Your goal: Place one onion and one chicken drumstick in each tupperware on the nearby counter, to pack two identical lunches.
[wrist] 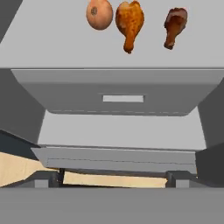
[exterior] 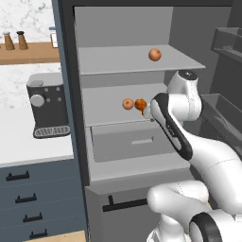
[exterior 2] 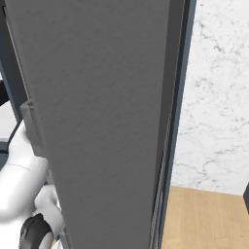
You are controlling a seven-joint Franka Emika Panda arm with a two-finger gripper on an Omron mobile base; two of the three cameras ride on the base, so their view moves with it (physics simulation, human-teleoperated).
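We find open fridge: onion (wrist: 99,14) and two chicken drumsticks (wrist: 130,22) side by side on middle shelf (wrist: 39,43), above drawer (wrist: 122,94). Second onion (exterior: 155,54) on upper shelf. Gripper fingertips (wrist: 47,178) spread wide, grasping nothing.

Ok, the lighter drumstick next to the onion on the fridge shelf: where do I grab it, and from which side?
Probably best across the thick meaty end of the lighter drumstick, coming from above with the open gripper, jaws spanning its width. It lies flat on the fridge shelf, its thin bone end toward the shelf's front edge, between the onion and the darker drumstick.
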